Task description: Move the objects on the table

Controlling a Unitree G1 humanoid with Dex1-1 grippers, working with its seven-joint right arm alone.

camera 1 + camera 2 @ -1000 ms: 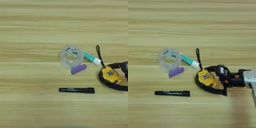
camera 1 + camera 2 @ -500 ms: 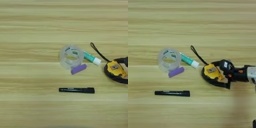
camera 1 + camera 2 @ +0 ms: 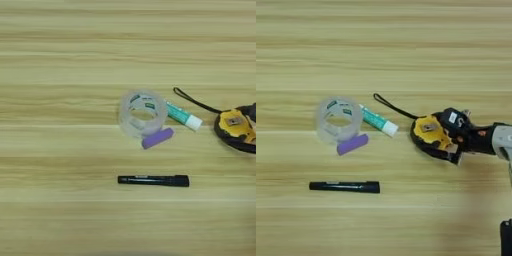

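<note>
Nearest the robot, a slim black marker (image 3: 344, 186) lies flat on the light wooden worktop (image 3: 386, 45), its length running left to right along the grain, well apart from the other things. Beyond it sits a short purple cylinder (image 3: 352, 144), lying on its side and tilted a little, its upper left side touching or just beside the base of a clear tape roll (image 3: 339, 119). The roll stands on its flat side with its open core facing up. Just to the right of the roll a green-white tube (image 3: 378, 122) lies slanted, its green end tucked against the roll and its white cap pointing down and to the right. Further right, the yellow-black tape measure (image 3: 432, 136) rests on the worktop, and its thin black strap (image 3: 392, 107) trails up and to the left, ending in a small loop above the tube without touching it. The right gripper (image 3: 452, 134) comes in from the right edge on a silver forearm (image 3: 503, 142), and its black jaws are clamped on the right side of the tape measure's body, one finger above and one below. The far part of the worktop shows only horizontal bands of pale grain.
</note>
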